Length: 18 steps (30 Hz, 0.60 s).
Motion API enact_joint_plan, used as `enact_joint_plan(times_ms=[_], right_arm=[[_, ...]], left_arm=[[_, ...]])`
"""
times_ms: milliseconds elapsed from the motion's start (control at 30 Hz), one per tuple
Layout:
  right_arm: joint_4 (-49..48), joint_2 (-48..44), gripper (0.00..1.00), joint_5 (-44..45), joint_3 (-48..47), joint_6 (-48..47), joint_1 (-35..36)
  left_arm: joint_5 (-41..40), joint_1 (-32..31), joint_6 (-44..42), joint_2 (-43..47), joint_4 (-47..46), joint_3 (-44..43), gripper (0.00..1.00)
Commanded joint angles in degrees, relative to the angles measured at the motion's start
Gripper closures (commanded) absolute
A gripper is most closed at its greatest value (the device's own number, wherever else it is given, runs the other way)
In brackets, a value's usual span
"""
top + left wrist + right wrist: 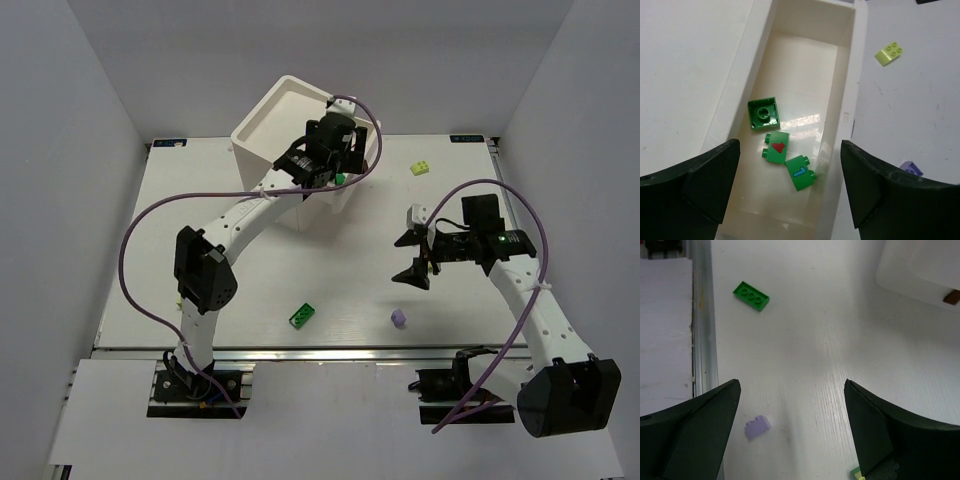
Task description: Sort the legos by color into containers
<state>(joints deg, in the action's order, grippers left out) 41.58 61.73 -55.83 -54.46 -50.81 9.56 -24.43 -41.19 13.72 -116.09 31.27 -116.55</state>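
Note:
My left gripper [790, 192] hangs open above a pulled-out white drawer [852, 75] of the cabinet [272, 112]. Three dark green legos lie loose in that drawer: one upside down [763, 113], one with a red mark [776, 147], one with a blue mark [801, 173]. Nothing sits between the left fingers. My right gripper [409, 257] is open over the table with nothing in it. Loose on the table are a green lego [301, 315], a light purple lego [399, 318] and a yellow-green lego [422, 168]. The right wrist view shows the purple lego [757, 427] close to its left finger.
The cabinet's corner and a brown knob [952, 297] show at the top right of the right wrist view. A metal rail [705, 330] runs along the table's near edge. White walls enclose the table on three sides.

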Motion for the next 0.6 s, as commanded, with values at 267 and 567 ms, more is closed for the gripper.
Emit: enact_joint_plan(times_ms=[267,567], right_arm=[[14.95,15.67,0.11,-5.62,-2.05,-44.81,10.55],[-10.2,25.17,0.11,7.05,-2.4,-23.93,31.3]], left_arm=[[2.89,-0.03,5.7,15.79,2.74,0.07,0.36],[-7.37,-0.03,23.88,49.18,15.1,32.59,0.33]])
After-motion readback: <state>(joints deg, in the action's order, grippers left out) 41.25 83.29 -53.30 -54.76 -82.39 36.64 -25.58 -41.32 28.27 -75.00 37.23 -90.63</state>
